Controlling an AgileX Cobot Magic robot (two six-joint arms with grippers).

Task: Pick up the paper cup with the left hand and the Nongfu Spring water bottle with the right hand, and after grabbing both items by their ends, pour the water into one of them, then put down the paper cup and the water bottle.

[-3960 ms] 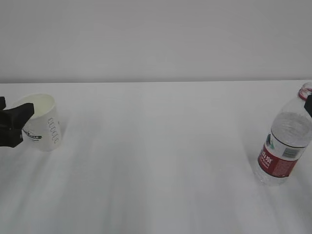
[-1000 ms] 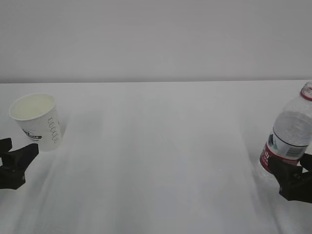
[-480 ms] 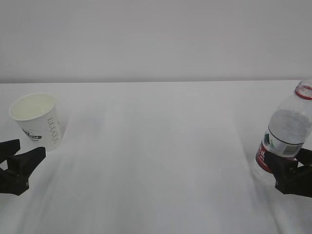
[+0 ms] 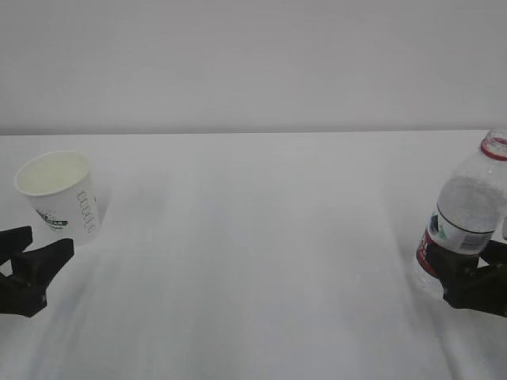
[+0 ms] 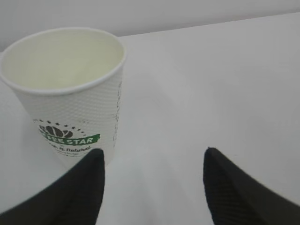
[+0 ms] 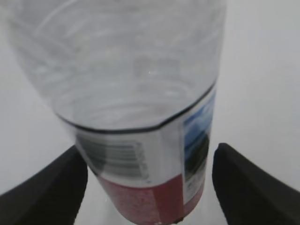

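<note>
Exterior view shows the left hand [image 4: 28, 265] with jaws spread, backed off just in front of the paper cup [image 4: 62, 196] on the worktop [image 4: 253, 237]. Far across from the cup, the right hand [image 4: 475, 281] has widened its jaws around the water bottle [image 4: 463, 218]; both look set down.

we see our left hand [image 4: 28, 265] low at the left edge of the exterior view, its two black fingers [image 5: 75, 197] spread apart with nothing between them. our right hand [image 4: 475, 281] sits low at the right edge, likewise down near the surface, jaws parted wide; in the right wrist view its black fingers [image 6: 47, 187] stand clear on either side, not pressing on anything.
</note>
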